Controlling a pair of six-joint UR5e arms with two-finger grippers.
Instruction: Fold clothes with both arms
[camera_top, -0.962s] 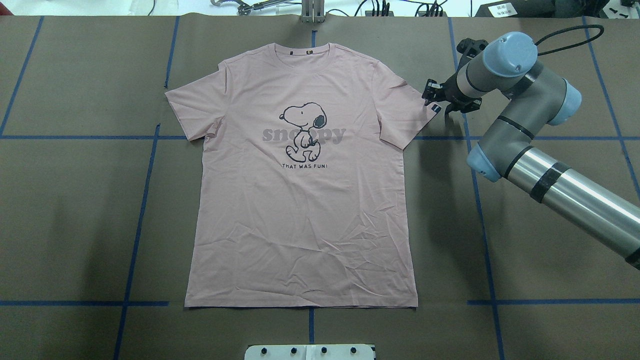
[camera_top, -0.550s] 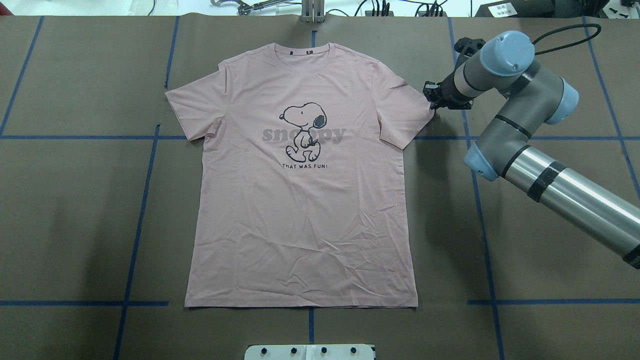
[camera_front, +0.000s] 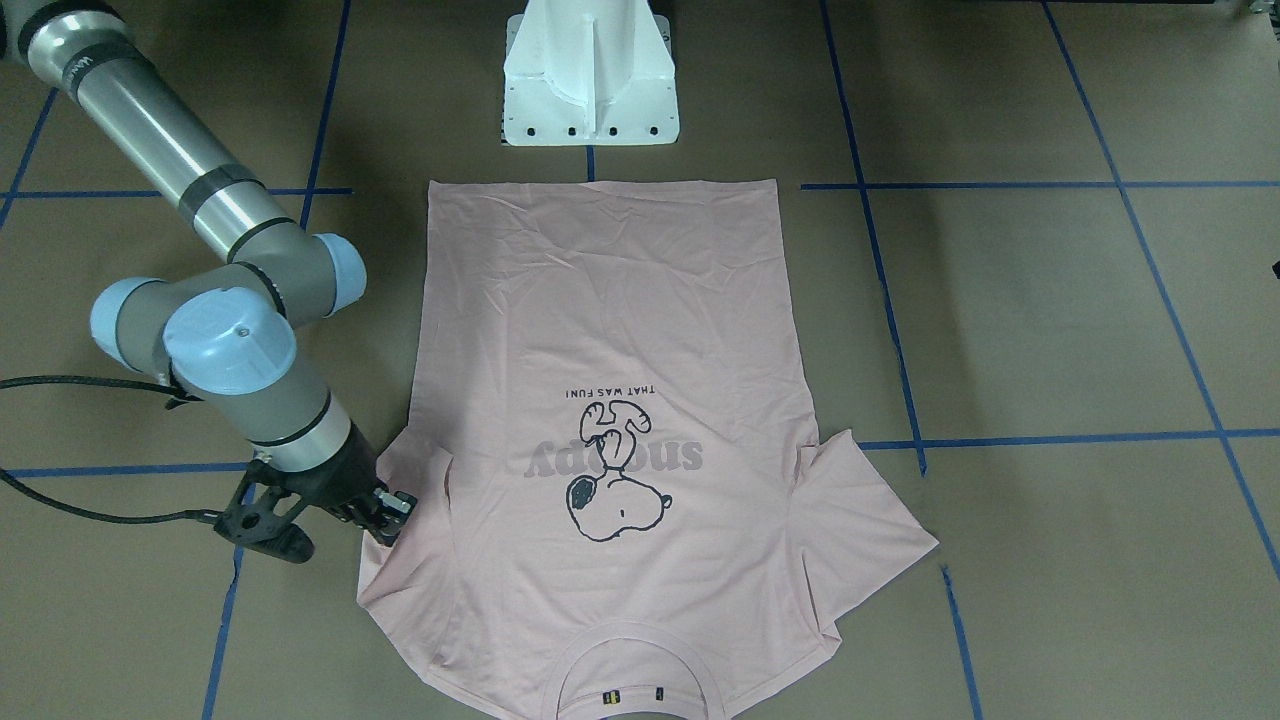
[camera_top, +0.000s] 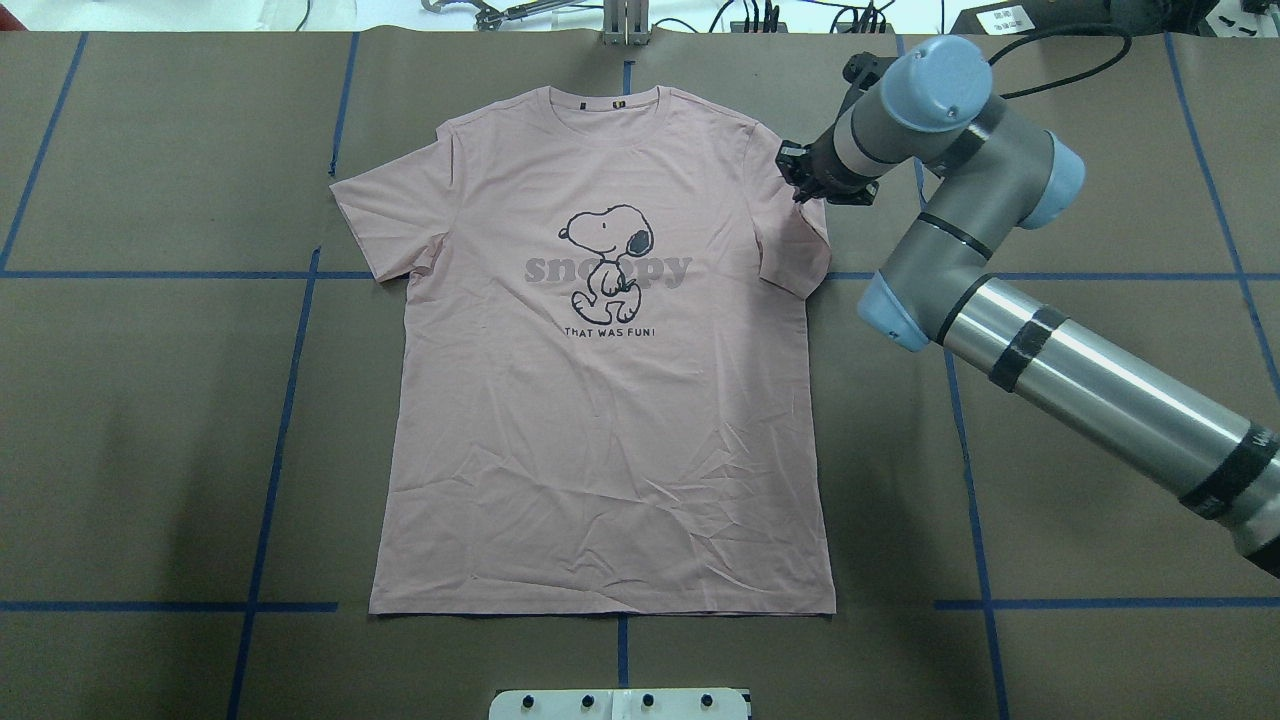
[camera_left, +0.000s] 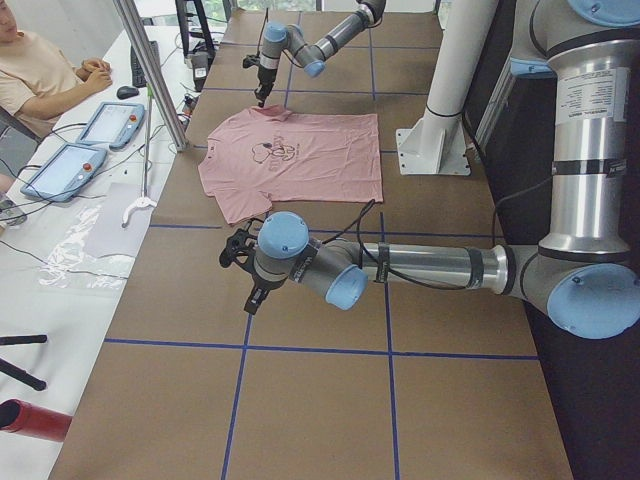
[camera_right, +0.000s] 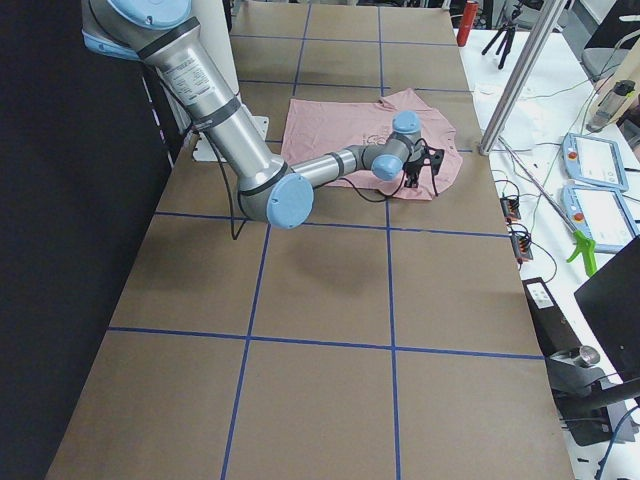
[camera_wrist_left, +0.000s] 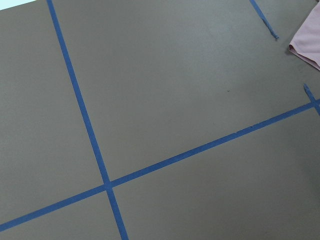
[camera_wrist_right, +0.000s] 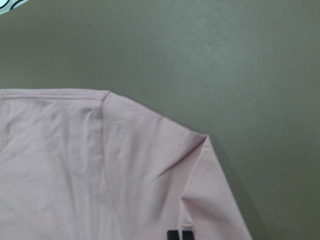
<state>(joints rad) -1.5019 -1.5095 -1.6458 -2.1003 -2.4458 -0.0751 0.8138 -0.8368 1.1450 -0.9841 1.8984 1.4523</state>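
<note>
The table (camera_top: 150, 400) is covered in brown paper marked into squares with blue tape (camera_top: 270, 450), and the pink T-shirt (camera_top: 600, 420) lies flat in the middle of it, Snoopy print up, collar at the far edge from the robot and hem nearest its white base (camera_front: 590, 80). What has just changed is on the robot's right. A second ago the right gripper (camera_top: 800, 188) sat with its jaws apart at the outer tip of the sleeve (camera_top: 795, 245); half a second ago it had closed there. Now it has travelled inward over the shoulder and taken the sleeve with it, so the sleeve's tip no longer spreads out toward the tape line but is tucked close to the body. From the wrist camera only the dark fingertips (camera_wrist_right: 179, 235) show at the bottom edge, with cloth puckering toward them, so I'd say the jaws are clamped on the sleeve fabric, though the pinch itself is barely in view. I take that as the first fold under way: the sleeve coming in. The rest of the shirt has not shifted. The left gripper (camera_left: 243, 270) hangs over bare paper well apart from the shirt; whether its jaws are apart or together I cannot tell.
</note>
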